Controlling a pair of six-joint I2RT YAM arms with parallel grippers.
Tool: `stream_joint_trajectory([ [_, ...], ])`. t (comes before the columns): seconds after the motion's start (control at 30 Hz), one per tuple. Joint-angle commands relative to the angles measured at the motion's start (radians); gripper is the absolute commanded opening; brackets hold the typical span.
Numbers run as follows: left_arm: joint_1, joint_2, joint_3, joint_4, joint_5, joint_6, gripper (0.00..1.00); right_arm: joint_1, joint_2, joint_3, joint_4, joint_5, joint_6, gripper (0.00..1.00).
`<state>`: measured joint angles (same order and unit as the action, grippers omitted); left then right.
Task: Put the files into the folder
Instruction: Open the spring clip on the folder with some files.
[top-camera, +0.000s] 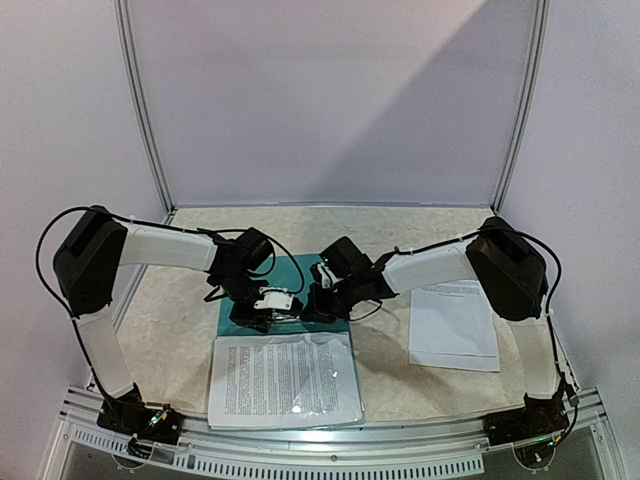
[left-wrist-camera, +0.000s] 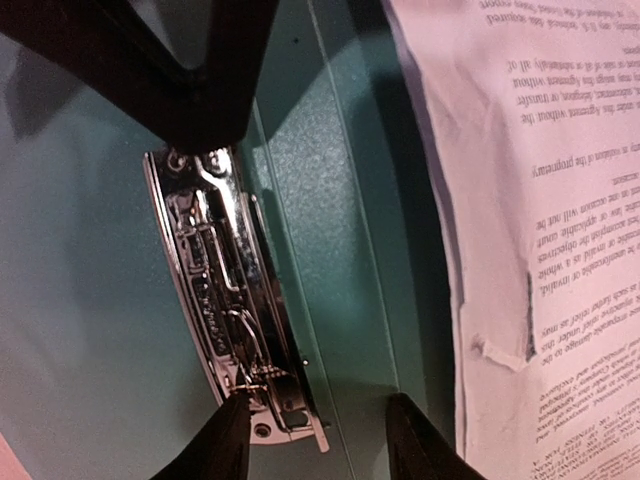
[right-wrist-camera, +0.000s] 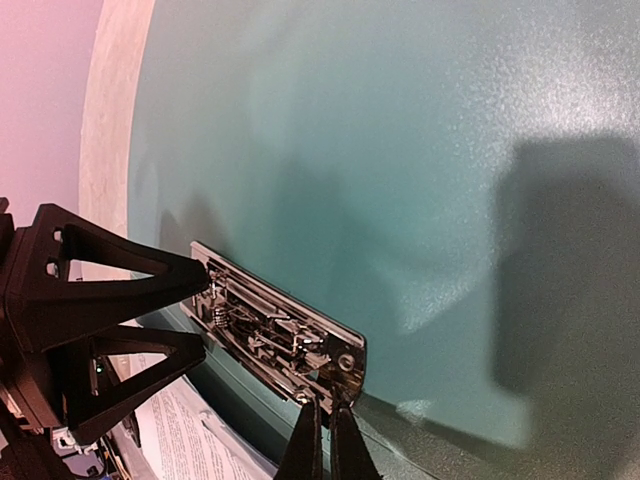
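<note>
The teal folder (top-camera: 298, 268) lies open in the middle of the table, its silver clip (left-wrist-camera: 225, 300) along the spine. A stack of printed files (top-camera: 285, 380) lies just in front of the clip, over the folder's near part. The stack's edge also shows in the left wrist view (left-wrist-camera: 540, 250). My left gripper (left-wrist-camera: 320, 440) is open, one finger touching the clip's end and the other over the spine. My right gripper (right-wrist-camera: 326, 445) is shut, pinching the clip's (right-wrist-camera: 285, 335) other end. Both grippers (top-camera: 272, 300) (top-camera: 318, 300) meet over the clip.
More printed sheets (top-camera: 453, 322) lie on the beige table to the right of the folder, under my right arm. A white wall and metal frame (top-camera: 145, 110) close off the back. The table's metal front rail (top-camera: 330, 440) runs just below the stack.
</note>
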<state>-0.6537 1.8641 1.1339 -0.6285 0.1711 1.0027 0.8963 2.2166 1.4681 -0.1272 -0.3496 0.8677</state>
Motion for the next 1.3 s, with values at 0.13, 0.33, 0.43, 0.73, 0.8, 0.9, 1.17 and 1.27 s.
stream_joint_trajectory([
  [0.13,-0.021,0.029,-0.023,-0.010,-0.018,0.015,0.46,-0.025,0.014,-0.008,-0.104,0.097,-0.022,0.00],
  [0.33,-0.023,0.029,-0.022,-0.011,-0.018,0.016,0.44,-0.032,0.023,0.007,-0.164,0.137,-0.022,0.00],
  [0.43,-0.023,0.029,-0.022,-0.009,-0.018,0.015,0.43,-0.036,0.077,0.002,-0.199,0.146,-0.012,0.00],
  [0.73,-0.023,0.029,-0.022,-0.007,-0.013,0.022,0.38,-0.037,0.138,-0.011,-0.269,0.233,-0.026,0.00],
  [0.8,-0.023,0.029,-0.022,-0.008,-0.013,0.022,0.37,-0.040,0.150,-0.010,-0.292,0.250,-0.032,0.00],
  [0.9,-0.021,0.025,-0.022,-0.011,-0.008,0.017,0.36,-0.043,0.179,-0.020,-0.324,0.266,-0.042,0.00],
  [1.17,-0.012,0.032,-0.017,0.017,-0.019,0.005,0.28,-0.052,0.174,-0.057,-0.265,0.237,-0.020,0.00],
  [1.27,-0.015,0.026,-0.027,0.025,-0.016,0.020,0.28,-0.061,0.164,-0.036,-0.251,0.251,-0.010,0.00],
])
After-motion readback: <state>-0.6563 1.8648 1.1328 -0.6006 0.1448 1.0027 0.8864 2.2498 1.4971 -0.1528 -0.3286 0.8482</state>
